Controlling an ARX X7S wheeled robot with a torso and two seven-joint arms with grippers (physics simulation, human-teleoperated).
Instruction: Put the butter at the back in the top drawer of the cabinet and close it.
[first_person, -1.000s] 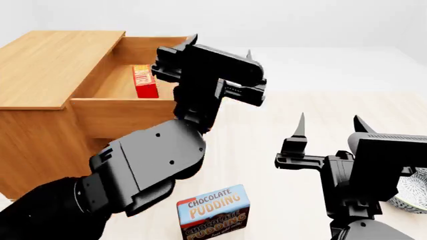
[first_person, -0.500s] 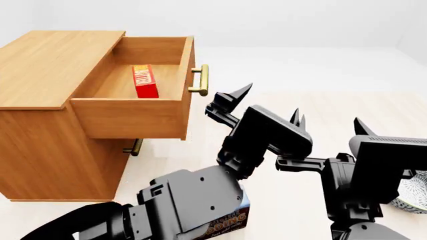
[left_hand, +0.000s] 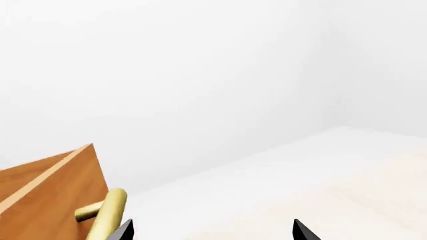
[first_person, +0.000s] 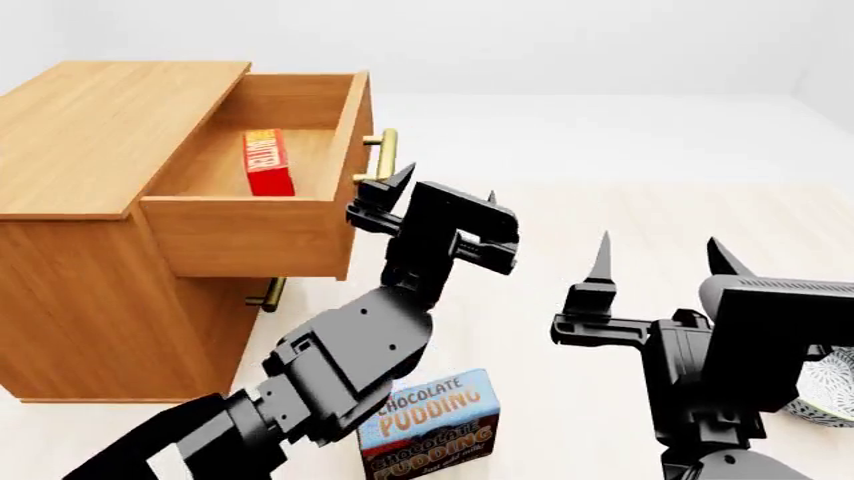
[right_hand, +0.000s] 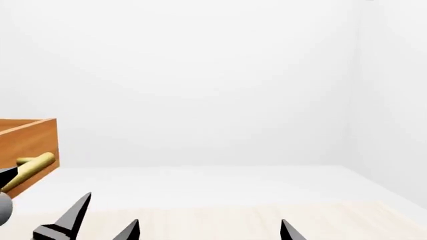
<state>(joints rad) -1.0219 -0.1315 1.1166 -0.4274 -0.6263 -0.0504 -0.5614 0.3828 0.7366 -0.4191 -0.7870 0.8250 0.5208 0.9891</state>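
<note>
- The cabinet (first_person: 94, 200) is the largest thing in the head view, a light-brown wooden box standing on the pale floor (first_person: 601, 220) at the left.
- The top drawer (first_person: 254, 235) stands pulled out, open at the top. Its brass handle (first_person: 382, 155) sits on the front face, and the handle of a lower drawer (first_person: 267, 294) peeks out beneath.
- The butter (first_person: 267, 162) lies inside the top drawer, on its bottom, toward the middle, apart from the drawer's front wall.
- The left hand (first_person: 445, 203) pushes against the top drawer's front, near the handle, its fingers spread apart and grasping nothing.
- The right hand (first_person: 657, 255) stands over open floor well to the right, fingers pointing upward, spread and empty.
- A chocolate pudding box (first_person: 427, 422) stands on the floor near the lower edge, partly behind the left arm.
- A patterned bowl (first_person: 825, 392) shows only partly at the right edge.
- The left wrist view shows the drawer front's corner (left_hand: 53, 200) and the handle (left_hand: 107, 212) close by, beside one fingertip.
- The right wrist view shows the same drawer (right_hand: 27, 145) farther off, with bare floor and white wall beyond.
</note>
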